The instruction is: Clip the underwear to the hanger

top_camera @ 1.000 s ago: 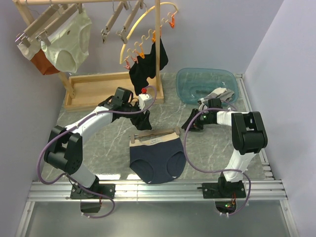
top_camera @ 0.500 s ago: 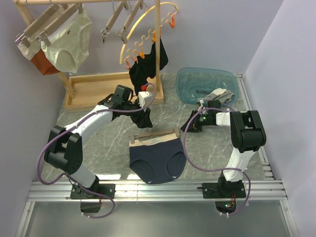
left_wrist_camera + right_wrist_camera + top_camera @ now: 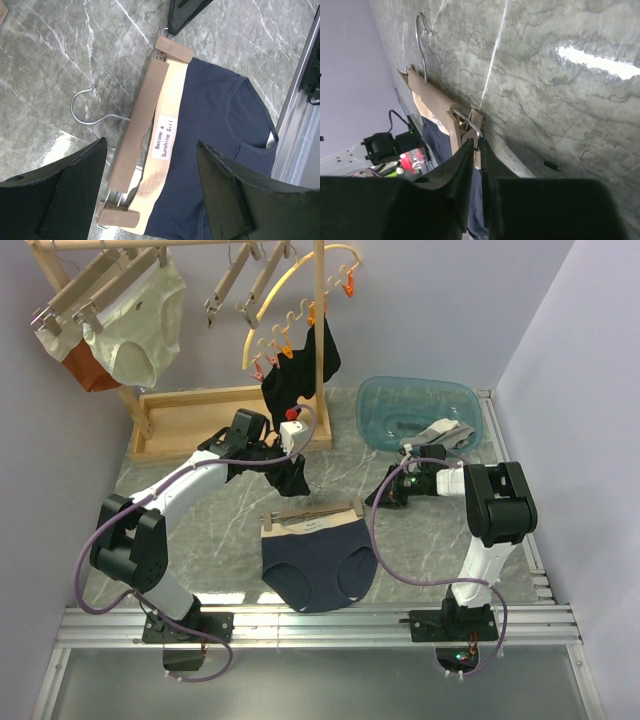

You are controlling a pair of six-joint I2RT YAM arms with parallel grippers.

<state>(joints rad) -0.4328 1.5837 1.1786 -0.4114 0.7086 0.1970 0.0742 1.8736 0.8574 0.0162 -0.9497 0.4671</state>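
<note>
Here the left gripper hangs wide open above the hanger, whose bar runs lengthwise beneath its gap along the underwear waistband, while the right gripper, narrowed to a slit, meets the end clip, grip unclear.

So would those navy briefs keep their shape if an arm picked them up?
Probably not: the underwear lies flat and limp on the table, like thin cloth, so it should sag and fold. It likely weighs little. The wooden hanger along its waistband looks rigid, so, once clipped, lifting there should keep the top straight.
</note>
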